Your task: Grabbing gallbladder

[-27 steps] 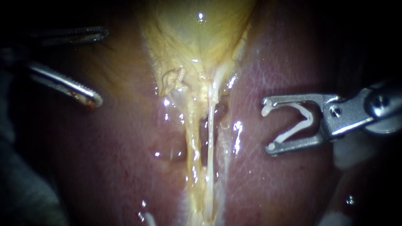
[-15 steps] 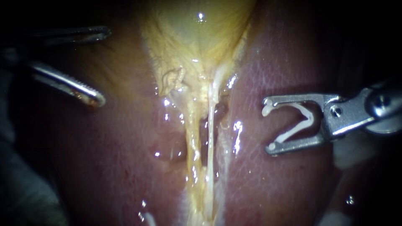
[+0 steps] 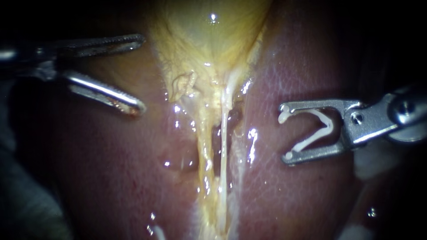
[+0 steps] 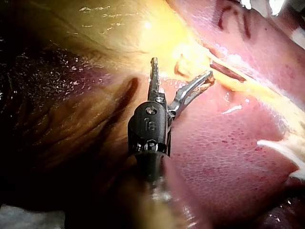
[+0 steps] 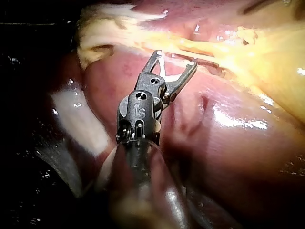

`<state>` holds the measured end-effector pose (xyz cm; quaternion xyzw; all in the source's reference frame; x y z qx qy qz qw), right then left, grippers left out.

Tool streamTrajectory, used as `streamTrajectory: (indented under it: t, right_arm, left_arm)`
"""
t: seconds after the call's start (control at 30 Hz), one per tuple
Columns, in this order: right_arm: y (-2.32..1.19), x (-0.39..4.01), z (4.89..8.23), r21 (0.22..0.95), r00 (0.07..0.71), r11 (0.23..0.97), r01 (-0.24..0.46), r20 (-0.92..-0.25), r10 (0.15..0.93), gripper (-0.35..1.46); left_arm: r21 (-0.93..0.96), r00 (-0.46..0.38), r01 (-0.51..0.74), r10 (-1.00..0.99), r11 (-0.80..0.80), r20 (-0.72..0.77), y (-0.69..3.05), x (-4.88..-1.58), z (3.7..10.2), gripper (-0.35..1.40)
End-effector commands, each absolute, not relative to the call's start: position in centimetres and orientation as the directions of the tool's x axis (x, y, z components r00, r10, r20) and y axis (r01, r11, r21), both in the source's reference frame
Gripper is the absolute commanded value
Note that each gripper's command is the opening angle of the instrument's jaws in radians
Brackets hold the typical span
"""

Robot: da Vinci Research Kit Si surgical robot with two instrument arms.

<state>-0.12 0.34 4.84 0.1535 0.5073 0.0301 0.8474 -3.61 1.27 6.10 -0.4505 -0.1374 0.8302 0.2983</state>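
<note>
We find the gallbladder (image 3: 209, 40), a pale yellow sac, at 12 o'clock in the endoscope view, tapering toward the centre. Nothing grips it. From its narrow end two pale tubes (image 3: 222, 151) run down to 6 o'clock, bedded in a groove of the liver (image 3: 111, 178), which fills both sides.

The left instrument (image 3: 141, 74) comes in at 10 o'clock. Its jaws are open with a clear gap and nothing between them, and the tips are near the sac's 9 o'clock flank but apart from it. We judge that this spread lets the jaws straddle a fold of the wall; the grab is not yet made. The left wrist view shows the same gap on the left instrument (image 4: 181, 69), with yellow tissue ahead of the tips.

The right instrument (image 3: 284, 133) sits at 3 o'clock over the liver, apart from the tubes. Its jaws stand wide yet bear from both sides on a white clip (image 3: 318, 129) seated between them. We judge it is held off to leave the approach clear.

No brand, label or writing shows on the tissue.
</note>
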Motion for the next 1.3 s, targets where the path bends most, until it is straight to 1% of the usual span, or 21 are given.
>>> streamTrajectory:
  t: [0.03, 0.27, 0.43, 0.57, 0.7, 0.83, 0.97, 1.1, 1.17, 1.3]
  right_arm:
    - [0.34, -0.12, 4.84, 0.291, 0.483, 0.951, 0.105, -0.851, 0.207, 0.5]
    - [0.33, -0.12, 4.83, 0.291, 0.483, 0.951, 0.105, -0.851, 0.207, 0.5]
    - [0.33, -0.12, 4.83, 0.291, 0.483, 0.951, 0.105, -0.851, 0.207, 0.5]
    - [0.32, -0.11, 4.82, 0.291, 0.483, 0.951, 0.105, -0.851, 0.207, 0.5]
    - [0.32, -0.11, 4.81, 0.291, 0.483, 0.951, 0.105, -0.851, 0.207, 0.5]
    - [0.32, -0.11, 4.81, 0.291, 0.483, 0.951, 0.105, -0.851, 0.207, 0.5]
    - [0.32, -0.11, 4.81, 0.291, 0.483, 0.951, 0.105, -0.851, 0.207, 0.5]
    - [0.32, -0.11, 4.81, 0.291, 0.483, 0.951, 0.105, -0.851, 0.207, 0.5]
    - [0.32, -0.11, 4.81, 0.291, 0.483, 0.951, 0.105, -0.851, 0.207, 0.5]
    - [0.32, -0.11, 4.81, 0.291, 0.483, 0.951, 0.105, -0.851, 0.207, 0.5]
  left_arm:
    - [-0.502, -0.414, -0.368, 0.622, -0.782, -0.665, 1.25, -3.65, 6.12, 0.83]
    - [-0.509, -0.423, -0.36, 0.623, -0.782, -0.658, 1.16, -3.86, 6.24, 0.79]
    - [-0.52, -0.427, -0.365, 0.635, -0.772, -0.644, 1.1, -4.0, 6.33, 0.71]
    - [-0.524, -0.431, -0.37, 0.642, -0.767, -0.635, 1.07, -4.08, 6.42, 0.68]
    - [-0.524, -0.436, -0.376, 0.645, -0.764, -0.628, 1.06, -4.12, 6.49, 0.63]
    - [-0.537, -0.437, -0.386, 0.661, -0.751, -0.61, 1.06, -4.13, 6.55, 0.49]
    - [-0.544, -0.439, -0.393, 0.671, -0.741, -0.598, 1.08, -4.11, 6.65, 0.42]
    - [-0.551, -0.435, -0.394, 0.678, -0.735, -0.593, 1.13, -4.09, 6.73, 0.31]
    - [-0.554, -0.438, -0.396, 0.681, -0.732, -0.587, 1.16, -4.08, 6.76, 0.27]
    - [-0.561, -0.44, -0.398, 0.688, -0.726, -0.578, 1.18, -4.07, 6.83, 0.27]
